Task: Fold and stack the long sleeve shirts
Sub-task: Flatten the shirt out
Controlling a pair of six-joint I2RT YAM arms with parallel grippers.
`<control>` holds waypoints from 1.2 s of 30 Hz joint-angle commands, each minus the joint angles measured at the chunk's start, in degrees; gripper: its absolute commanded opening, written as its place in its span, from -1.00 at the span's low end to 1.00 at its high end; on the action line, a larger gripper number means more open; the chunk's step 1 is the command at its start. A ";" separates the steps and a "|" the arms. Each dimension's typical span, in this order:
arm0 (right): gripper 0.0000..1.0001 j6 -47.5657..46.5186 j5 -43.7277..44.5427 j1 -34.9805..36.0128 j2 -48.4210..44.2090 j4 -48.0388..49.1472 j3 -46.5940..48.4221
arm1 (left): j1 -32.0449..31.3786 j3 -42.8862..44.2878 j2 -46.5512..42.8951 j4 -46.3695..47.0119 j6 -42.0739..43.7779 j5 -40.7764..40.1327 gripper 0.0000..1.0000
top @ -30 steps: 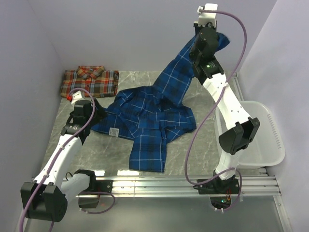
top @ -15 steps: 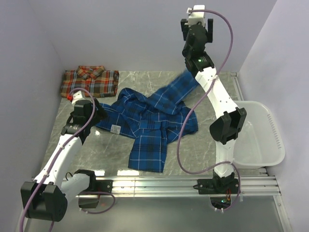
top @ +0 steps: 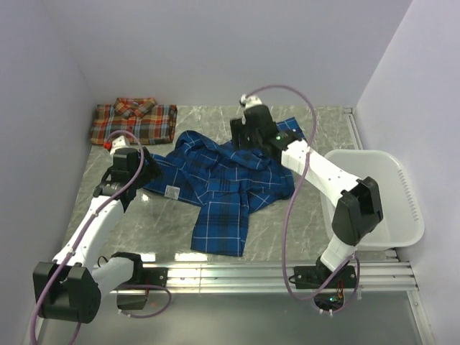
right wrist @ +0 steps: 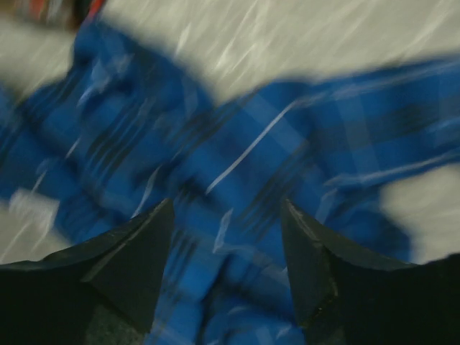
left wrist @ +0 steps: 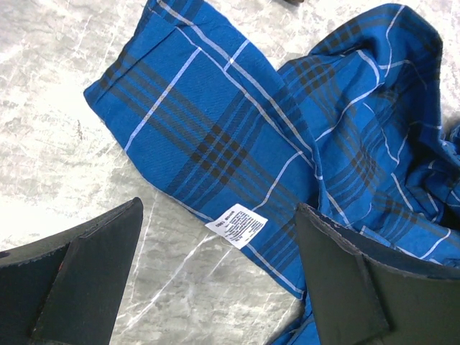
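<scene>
Blue shirt [top: 223, 180]: crumpled, spread across mid-table [top: 305, 215], white care tag [left wrist: 236, 225] showing
Red-orange shirt [top: 134, 121]: folded in the far left corner, apart from the blue one
Left gripper [left wrist: 219, 208]: jaws apart, over the blue shirt's left edge
Right gripper [right wrist: 226, 208]: jaws apart, nothing between them, well above the shirt's far side

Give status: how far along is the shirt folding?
Done: the red shirt lies folded at the far left corner of the table. In hand: nothing gripped; the blue shirt lies rumpled mid-table, left pincer and right pincer both open over it. Left: fold the blue shirt, then stack it on the red one.
</scene>
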 commanded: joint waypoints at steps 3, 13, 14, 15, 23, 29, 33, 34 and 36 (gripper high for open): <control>0.26 17.72 -12.85 -0.24 -5.60 4.59 -15.37 | -0.03 0.92 2.14 1.13 -2.39 1.35 0.86; 0.35 33.54 -7.76 -0.42 -15.79 16.09 -36.06 | 0.68 10.93 16.81 -0.28 -7.58 -2.07 0.82; 0.36 34.34 -7.48 -0.59 -16.84 16.89 -37.98 | 1.46 12.59 18.05 0.24 -8.63 -2.42 0.80; 0.37 34.96 -7.65 -0.68 -17.20 17.59 -38.78 | 1.99 13.48 20.58 0.25 -9.16 -2.34 0.80; 0.39 37.69 -10.81 -1.56 -16.77 22.78 -42.74 | 6.12 26.66 33.25 -2.91 -11.72 -5.59 0.81; 0.39 37.69 -11.43 -2.70 -15.10 23.40 -43.62 | 8.23 34.31 41.42 -6.69 -12.16 -5.85 0.80; 0.39 37.34 -11.43 -3.40 -14.83 23.40 -44.15 | 9.11 37.04 44.85 -8.45 -11.98 -4.62 0.77; 0.39 36.90 -11.43 -3.49 -14.75 23.40 -44.33 | 9.38 38.70 45.65 -9.76 -11.63 -4.19 0.76; 0.39 36.38 -11.17 -3.58 -14.66 23.40 -44.24 | 9.47 40.38 48.02 -11.35 -11.28 -4.18 0.75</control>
